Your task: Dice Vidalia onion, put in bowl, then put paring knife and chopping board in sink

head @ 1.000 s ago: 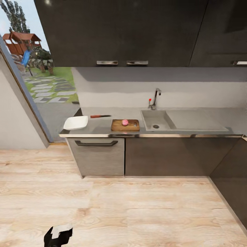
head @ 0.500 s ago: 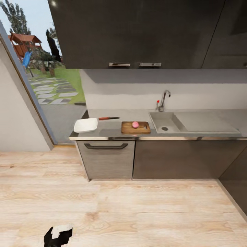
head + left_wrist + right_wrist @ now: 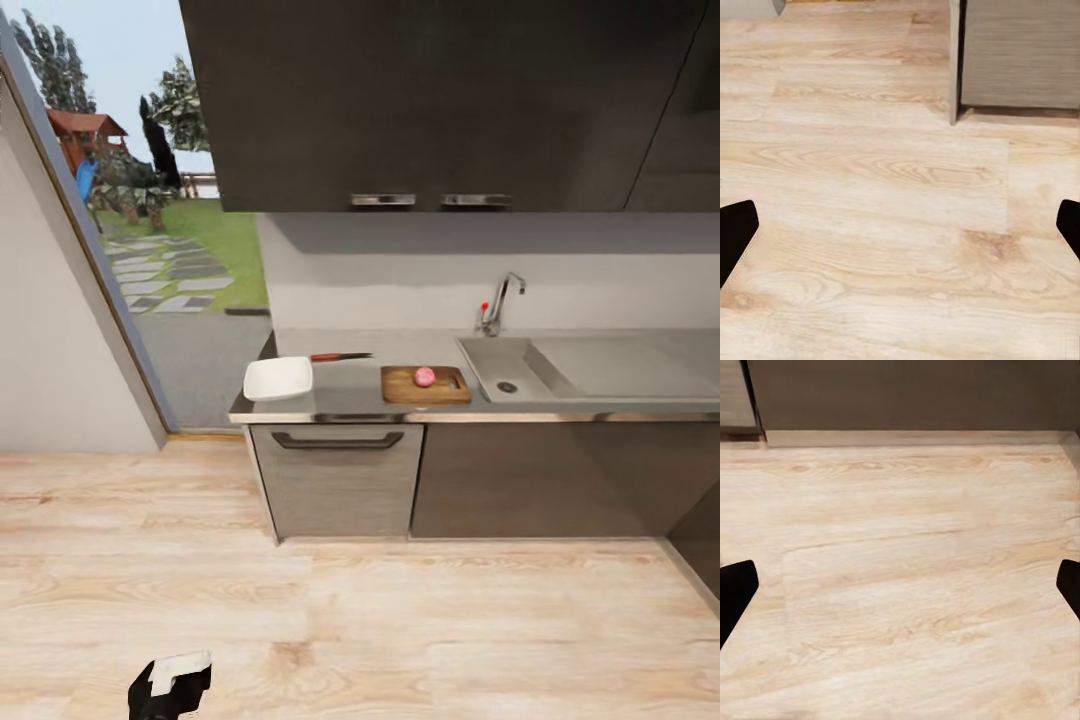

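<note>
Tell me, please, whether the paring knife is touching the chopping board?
Apart: the head view shows bare countertop between the paring knife and the chopping board.

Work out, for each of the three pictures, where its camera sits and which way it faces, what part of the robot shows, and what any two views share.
Head view: high on the robot, facing the countertop with bowl, paring knife, chopping board, Vidalia onion and sink; a dark robot part shows at the lower edge.
Left wrist view: looks down at the floor and a cabinet corner; left gripper fingertips apart.
Right wrist view: looks down at floor below the cabinet base; right gripper fingertips apart.
Shared: pale wooden floor and cabinet fronts.
</note>
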